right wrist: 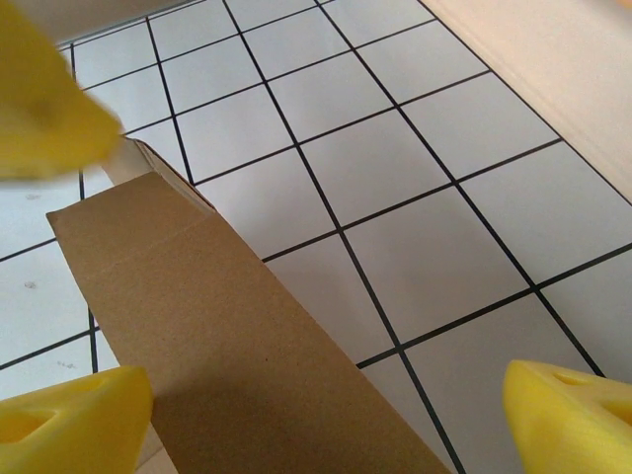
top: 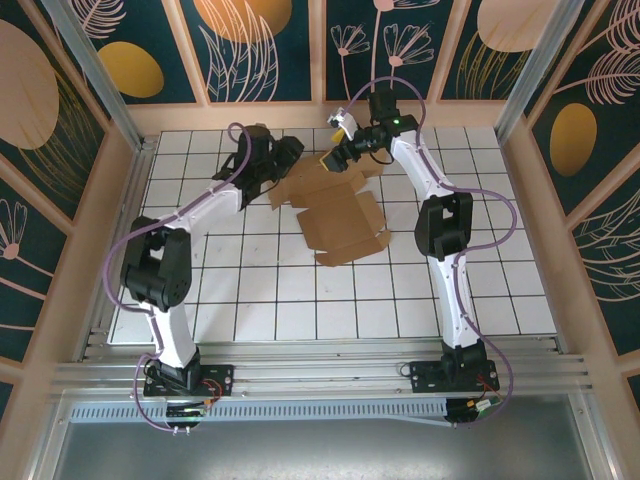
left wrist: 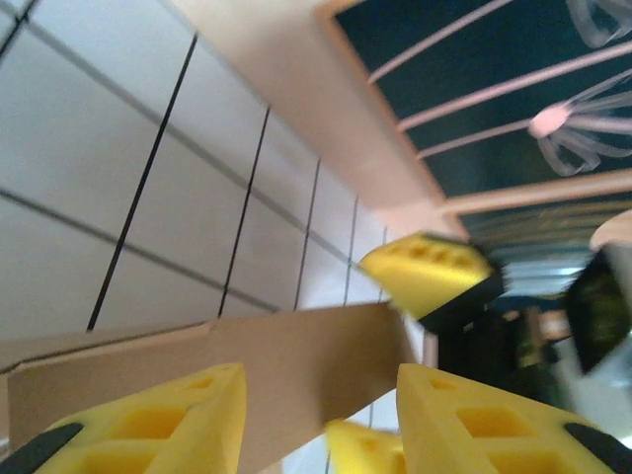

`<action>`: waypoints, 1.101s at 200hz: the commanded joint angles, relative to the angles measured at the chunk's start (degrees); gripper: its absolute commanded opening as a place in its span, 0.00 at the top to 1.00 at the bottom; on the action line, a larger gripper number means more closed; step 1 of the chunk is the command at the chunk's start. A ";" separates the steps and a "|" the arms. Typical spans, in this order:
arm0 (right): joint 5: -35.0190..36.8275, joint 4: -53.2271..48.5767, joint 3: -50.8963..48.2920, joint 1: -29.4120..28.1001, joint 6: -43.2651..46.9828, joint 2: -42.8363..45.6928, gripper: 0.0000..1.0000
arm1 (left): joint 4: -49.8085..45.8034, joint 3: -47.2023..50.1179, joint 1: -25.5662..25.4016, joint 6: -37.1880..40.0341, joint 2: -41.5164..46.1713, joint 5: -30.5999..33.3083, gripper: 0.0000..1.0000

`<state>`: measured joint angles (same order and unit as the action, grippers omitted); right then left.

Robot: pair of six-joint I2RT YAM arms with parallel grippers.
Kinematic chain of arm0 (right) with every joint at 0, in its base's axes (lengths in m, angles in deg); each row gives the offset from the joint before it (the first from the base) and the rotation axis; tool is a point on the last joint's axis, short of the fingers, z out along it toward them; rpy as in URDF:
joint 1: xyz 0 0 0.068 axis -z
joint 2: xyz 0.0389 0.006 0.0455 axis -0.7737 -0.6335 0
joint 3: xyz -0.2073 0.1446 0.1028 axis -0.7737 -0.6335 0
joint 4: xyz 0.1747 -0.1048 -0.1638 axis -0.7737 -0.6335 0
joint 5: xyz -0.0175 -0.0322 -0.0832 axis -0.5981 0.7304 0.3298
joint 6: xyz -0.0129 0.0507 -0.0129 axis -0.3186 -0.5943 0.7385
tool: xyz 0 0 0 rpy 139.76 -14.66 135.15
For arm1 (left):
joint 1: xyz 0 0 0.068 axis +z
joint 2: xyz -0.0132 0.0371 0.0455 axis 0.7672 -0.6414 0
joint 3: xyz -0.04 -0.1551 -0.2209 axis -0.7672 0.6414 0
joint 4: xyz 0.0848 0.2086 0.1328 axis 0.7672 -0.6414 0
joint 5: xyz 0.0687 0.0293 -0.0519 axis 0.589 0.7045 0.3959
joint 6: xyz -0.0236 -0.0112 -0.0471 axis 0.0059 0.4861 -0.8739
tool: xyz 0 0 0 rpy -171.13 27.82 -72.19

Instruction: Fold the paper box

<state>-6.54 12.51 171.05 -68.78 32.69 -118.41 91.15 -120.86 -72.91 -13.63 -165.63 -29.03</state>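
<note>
The paper box [top: 340,215] is a brown cardboard blank lying mostly flat on the white tiled table, with flaps raised at its far end. My left gripper [top: 289,153] hovers at the blank's far left flap. In the left wrist view it [left wrist: 318,400] is open, with a brown flap [left wrist: 286,360] standing between its yellow fingers [left wrist: 158,425]. My right gripper [top: 334,160] is at the far edge, close beside the left one. In the right wrist view it [right wrist: 326,395] is wide open over a raised flap [right wrist: 217,326], which lies next to its left finger [right wrist: 69,425].
The tiled table [top: 250,290] is walled by a wooden rim [top: 300,115] and patterned panels at the back and sides. The right gripper's yellow fingers [left wrist: 425,272] show close ahead in the left wrist view. A blurred yellow finger [right wrist: 44,109] sits at the right wrist view's upper left.
</note>
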 commanded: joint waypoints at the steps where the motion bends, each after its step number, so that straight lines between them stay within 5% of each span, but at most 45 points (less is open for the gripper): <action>1: 0.23 -0.67 -0.83 0.13 -0.53 -0.67 0.08 | 1.62 -0.44 0.05 -0.76 -1.62 -6.94 0.56; 109: 0.12 -0.85 -1.15 0.04 0.07 -0.58 0.08 | 10.10 -1.38 0.04 -7.51 -8.22 -9.33 0.65; 146: 0.87 -1.02 -1.07 0.09 -0.35 -0.50 0.08 | 12.86 -1.21 0.09 -9.10 -9.95 -9.27 0.58; 220: 3.92 -2.63 -1.10 0.63 -2.98 -0.11 0.09 | 10.96 -8.46 0.04 -4.11 -15.61 -11.71 0.75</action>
<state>-4.34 12.01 170.35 -68.75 32.21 -118.43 104.33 -125.21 -72.87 -21.34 -178.65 -39.09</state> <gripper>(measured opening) 0.917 0.257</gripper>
